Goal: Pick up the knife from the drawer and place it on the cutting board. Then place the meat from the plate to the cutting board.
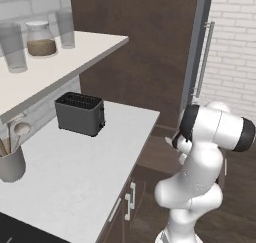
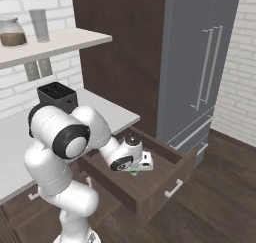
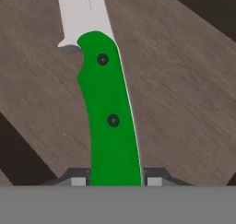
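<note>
Pincer point(image 3: 115, 181) clamped on the knife point(image 3: 110, 112) by its green handle's butt, inside the open drawer point(image 2: 150, 187); gripped so far back, the knife might pivot or slip when lifted.

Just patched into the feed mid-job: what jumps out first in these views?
The knife dominates the hand view, its bright green handle clamped between the shut gripper fingers over the wooden drawer floor. In the right base view the arm reaches down into that open drawer. A dark toaster sits on the white counter.
</note>
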Controlling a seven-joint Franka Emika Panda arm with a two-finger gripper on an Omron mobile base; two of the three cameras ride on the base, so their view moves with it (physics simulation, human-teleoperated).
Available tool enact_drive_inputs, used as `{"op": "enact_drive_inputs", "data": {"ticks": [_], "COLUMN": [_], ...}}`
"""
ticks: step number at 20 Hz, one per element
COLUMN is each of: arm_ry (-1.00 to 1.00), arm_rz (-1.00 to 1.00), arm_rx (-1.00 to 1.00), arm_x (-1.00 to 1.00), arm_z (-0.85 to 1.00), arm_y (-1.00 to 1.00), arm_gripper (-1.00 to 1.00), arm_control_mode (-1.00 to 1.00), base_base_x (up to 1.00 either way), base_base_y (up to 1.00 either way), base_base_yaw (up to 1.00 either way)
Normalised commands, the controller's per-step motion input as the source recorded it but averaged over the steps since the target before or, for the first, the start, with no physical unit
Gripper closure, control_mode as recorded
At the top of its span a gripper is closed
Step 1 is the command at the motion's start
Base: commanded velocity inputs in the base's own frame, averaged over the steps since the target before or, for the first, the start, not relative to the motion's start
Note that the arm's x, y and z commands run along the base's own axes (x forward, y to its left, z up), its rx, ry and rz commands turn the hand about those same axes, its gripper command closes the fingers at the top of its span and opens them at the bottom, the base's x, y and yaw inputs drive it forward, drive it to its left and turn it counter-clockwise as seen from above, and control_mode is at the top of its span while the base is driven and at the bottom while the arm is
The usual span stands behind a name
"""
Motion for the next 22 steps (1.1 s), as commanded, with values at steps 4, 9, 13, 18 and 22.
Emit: {"op": "enact_drive_inputs", "data": {"ticks": [4, 9, 13, 18, 22], "arm_ry": [0.14, 0.17, 0.17, 0.14, 0.01], "arm_rz": [0.00, -0.01, -0.01, -0.01, -0.06], "arm_rx": [0.02, 0.02, 0.04, 0.08, 0.06], "arm_x": [-0.08, 0.00, 0.00, -0.01, -0.15], "arm_z": [1.00, 1.00, 1.00, 1.00, 1.00], "arm_y": [0.00, -0.03, -0.10, -0.11, -0.09], "arm_gripper": [1.00, 1.00, 1.00, 1.00, 1.00], "arm_control_mode": [-1.00, -1.00, -1.00, -1.00, -1.00], "base_base_x": [0.00, 0.00, 0.00, 0.00, 0.00], "base_base_y": [0.00, 0.00, 0.00, 0.00, 0.00], "base_base_yaw": [0.00, 0.00, 0.00, 0.00, 0.00]}}
